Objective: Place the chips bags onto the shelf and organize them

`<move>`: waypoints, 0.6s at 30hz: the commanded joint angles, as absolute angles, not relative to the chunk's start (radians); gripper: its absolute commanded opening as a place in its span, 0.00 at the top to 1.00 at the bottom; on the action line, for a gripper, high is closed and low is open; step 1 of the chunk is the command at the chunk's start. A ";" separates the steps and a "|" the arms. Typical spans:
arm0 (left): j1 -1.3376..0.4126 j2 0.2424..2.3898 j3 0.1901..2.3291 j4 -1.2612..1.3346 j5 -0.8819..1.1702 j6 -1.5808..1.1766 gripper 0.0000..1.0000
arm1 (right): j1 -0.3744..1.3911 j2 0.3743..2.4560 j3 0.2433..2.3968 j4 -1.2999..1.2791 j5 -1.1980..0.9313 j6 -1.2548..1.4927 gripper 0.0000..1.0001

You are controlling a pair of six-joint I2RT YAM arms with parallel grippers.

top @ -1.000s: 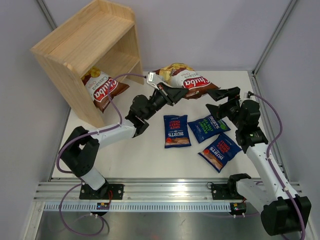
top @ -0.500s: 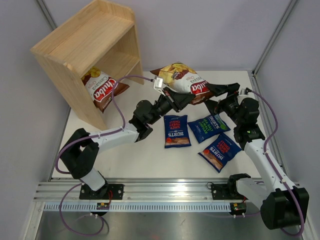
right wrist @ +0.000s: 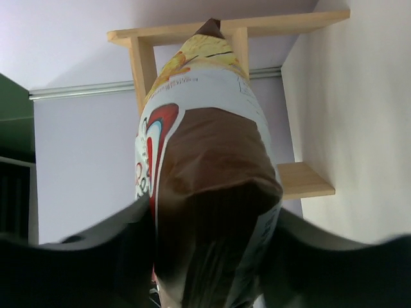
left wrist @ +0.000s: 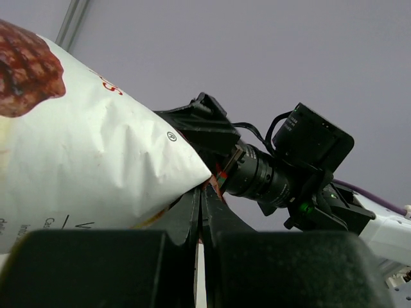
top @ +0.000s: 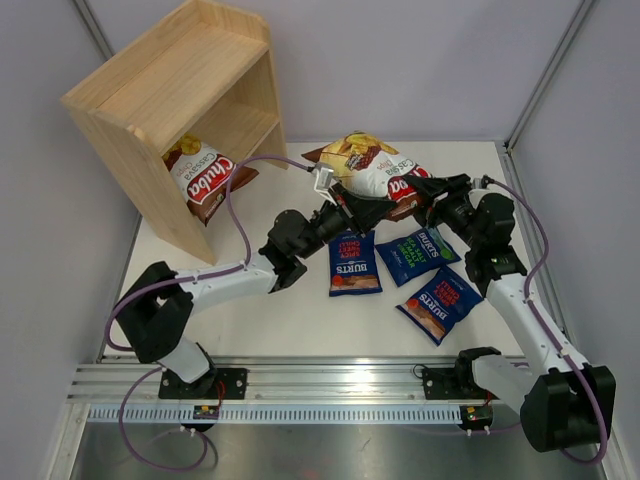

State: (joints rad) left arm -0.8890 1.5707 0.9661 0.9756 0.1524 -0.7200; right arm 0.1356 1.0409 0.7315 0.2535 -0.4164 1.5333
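At the left rear of the white table (top: 270, 320), the wooden shelf (top: 175, 110) holds one brown-and-white bag (top: 205, 180) on its lower tier. Mid-table, the left gripper (top: 350, 205) pinches a second bag (top: 370, 170) aloft; the right gripper (top: 420, 195) straddles it, grip unclear. Three blue bags (top: 352, 262) lie nearby, grey walls (top: 420, 60) behind.

On my feed both arms look alike: the left arm (top: 215, 282) and the right arm (top: 525, 315) have white shells on the long links and bulky black housings at the joints. Each sits on a black base plate (top: 205, 381). A purple cable (top: 233, 215) runs in loose loops along each arm, and the left one has a small white plug (top: 320, 178) at the wrist. The left tool (left wrist: 204, 192) has flat matt-black fingers (left wrist: 184, 218); the right tool (top: 428, 190) is black too. Its wrist camera (left wrist: 313, 138) is a black box beside the ribbed gripper body and a tiny green light (left wrist: 302, 206).
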 commanded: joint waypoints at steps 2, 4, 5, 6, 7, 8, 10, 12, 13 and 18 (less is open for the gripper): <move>-0.910 1.482 0.965 1.031 0.160 -0.663 0.94 | 0.132 0.976 0.769 0.298 -0.394 1.519 0.55; -0.910 1.471 0.950 0.994 0.156 -0.655 0.81 | 0.132 0.957 0.765 0.311 -0.384 1.497 0.62; -0.910 1.457 0.943 0.974 0.158 -0.649 0.70 | 0.132 0.953 0.762 0.319 -0.377 1.488 0.64; -0.910 1.451 0.936 0.962 0.163 -0.632 0.62 | 0.132 0.950 0.755 0.366 -0.376 1.486 0.67; -0.910 1.439 0.919 0.945 0.167 -0.621 0.51 | 0.132 0.945 0.738 0.400 -0.379 1.480 0.69; -0.910 1.410 0.913 0.899 0.160 -0.609 0.36 | 0.132 0.948 0.736 0.423 -0.388 1.465 0.69; -0.910 1.367 0.894 0.821 0.131 -0.578 0.13 | 0.132 0.948 0.744 0.433 -0.397 1.433 0.70; -0.910 1.292 0.891 0.656 0.072 -0.546 0.01 | 0.132 0.943 0.746 0.431 -0.403 1.381 0.71; -0.911 1.269 0.897 0.594 0.051 -0.532 0.01 | 0.130 0.942 0.741 0.433 -0.405 1.368 0.71; -0.916 1.140 0.977 0.084 -0.132 -0.500 0.01 | 0.130 0.966 0.741 0.491 -0.437 1.313 0.73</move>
